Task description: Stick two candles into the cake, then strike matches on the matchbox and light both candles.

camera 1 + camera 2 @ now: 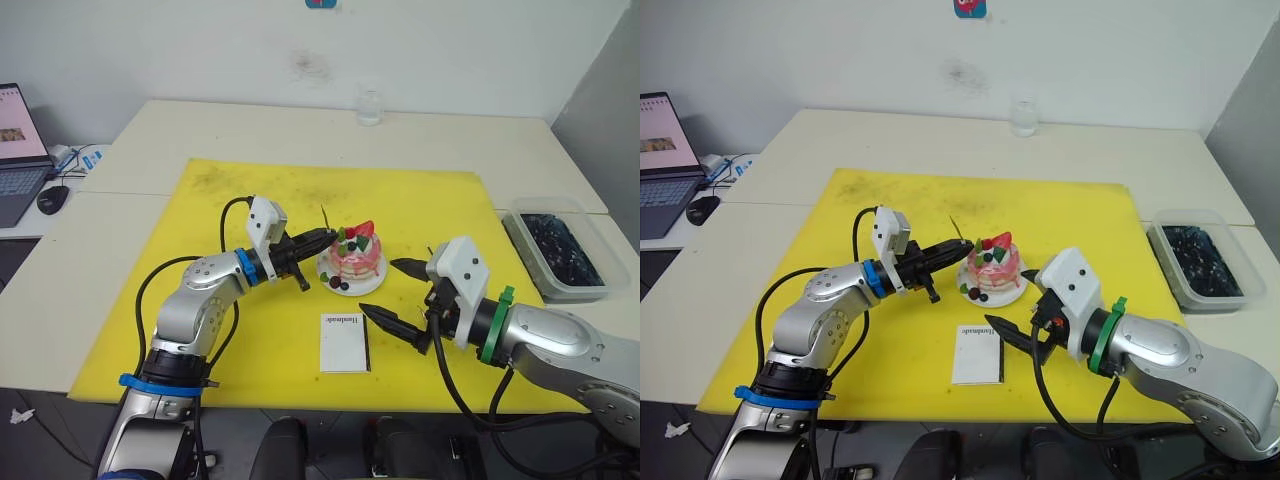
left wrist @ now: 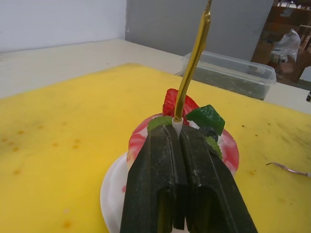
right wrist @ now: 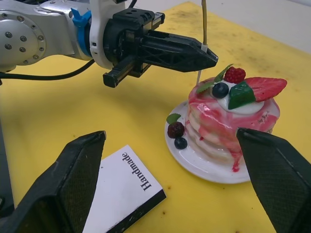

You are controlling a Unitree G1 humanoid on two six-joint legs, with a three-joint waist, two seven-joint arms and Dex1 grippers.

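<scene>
The pink cake (image 1: 358, 256) with a strawberry sits on its white plate (image 1: 336, 284) in the middle of the yellow mat. My left gripper (image 1: 331, 237) is shut on a thin golden candle (image 2: 192, 63). It holds the candle upright at the cake's left edge, the lower end just beside the top rim. A second candle (image 2: 288, 169) lies on the mat to the right of the cake. My right gripper (image 1: 378, 286) is open and empty to the right front of the plate. The white matchbox (image 1: 345, 343) lies flat in front of the cake. The matches are hidden.
A clear plastic container (image 1: 556, 250) with dark contents stands at the right, off the mat. A small glass (image 1: 369, 107) is at the back of the table. A laptop (image 1: 18, 150) and a mouse (image 1: 52, 198) lie far left. The yellow mat (image 1: 250, 190) is bare on its left.
</scene>
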